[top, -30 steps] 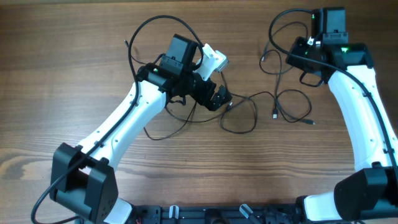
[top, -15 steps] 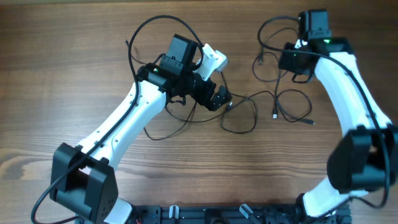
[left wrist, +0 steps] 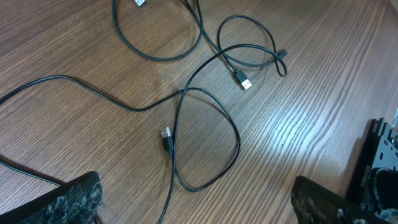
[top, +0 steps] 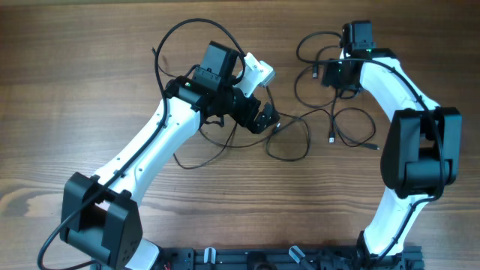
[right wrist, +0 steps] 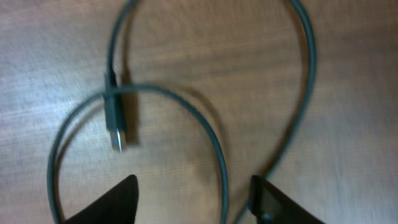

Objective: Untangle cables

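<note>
On the table [top: 75, 90], left gripper [left wrist: 196, 190], right gripper [right wrist: 193, 185], several looped cables [left wrist: 239, 142].

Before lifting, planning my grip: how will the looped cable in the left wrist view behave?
Probably floppy: the cable lies in loose curves, so it should sag. Likely light, being thin. Its plug may snag at the crossings.

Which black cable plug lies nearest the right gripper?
The plug crossing the thin black cable loop, ahead of the right gripper; other plugs lie farther off.
</note>
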Robot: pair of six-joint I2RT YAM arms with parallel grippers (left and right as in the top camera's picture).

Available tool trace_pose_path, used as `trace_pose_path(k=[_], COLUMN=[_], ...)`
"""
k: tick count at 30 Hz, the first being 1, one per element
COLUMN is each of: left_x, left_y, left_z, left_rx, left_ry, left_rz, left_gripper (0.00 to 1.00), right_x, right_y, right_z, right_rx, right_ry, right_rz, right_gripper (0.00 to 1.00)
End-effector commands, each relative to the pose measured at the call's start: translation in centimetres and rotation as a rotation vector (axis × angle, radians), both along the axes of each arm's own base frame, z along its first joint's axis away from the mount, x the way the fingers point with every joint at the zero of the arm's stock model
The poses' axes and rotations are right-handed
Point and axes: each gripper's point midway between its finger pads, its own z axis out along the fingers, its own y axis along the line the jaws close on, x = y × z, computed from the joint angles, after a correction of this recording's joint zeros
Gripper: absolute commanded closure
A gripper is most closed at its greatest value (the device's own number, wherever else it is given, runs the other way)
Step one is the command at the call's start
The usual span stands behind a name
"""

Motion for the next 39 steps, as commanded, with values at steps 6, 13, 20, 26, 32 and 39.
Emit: trace_pose_path(k=[6, 13, 20, 26, 32, 39], left_x=[-0.3, -0.3, -0.3, -0.3, -0.1, 0.3], left_y=[-0.3, -0.4, -0.4, -0.4, -0.5, -0.7], left_z=[-0.5, -0.5, -0.5, -0.5, -0.3, -0.1], left_rx=[0.001, 0.000, 0.000, 0.000, -0.005, -0.016], left_ry=[0.005, 0.005, 0.007, 0.005, -0.004, -0.025], left_rz=[-0.026, -0.027, -0.024, -0.025, -0.025, -0.025], left_gripper=[0.01, 0.01, 0.00, 0.00, 0.00, 0.00], right_x=[2.5, 3.1, 2.7, 2.2, 0.8, 0.1], right_y=[-1.1, -3.6, -3.0, -1.3, -1.0, 0.3], right_z=[-3.3, -3.2, -4.4, -4.4, -5.0, -5.0], right_rx=[-0.015, 0.002, 0.081, 0.148, 0.117, 0.155], right_ry=[-0.047, -0.076, -0.048, -0.036, 0.017, 0.025], right_rz=[0.057, 0.028, 0.061, 0.139, 0.229, 0.341], right_gripper=[0.37, 0.37, 0.37, 0.37, 0.37, 0.36])
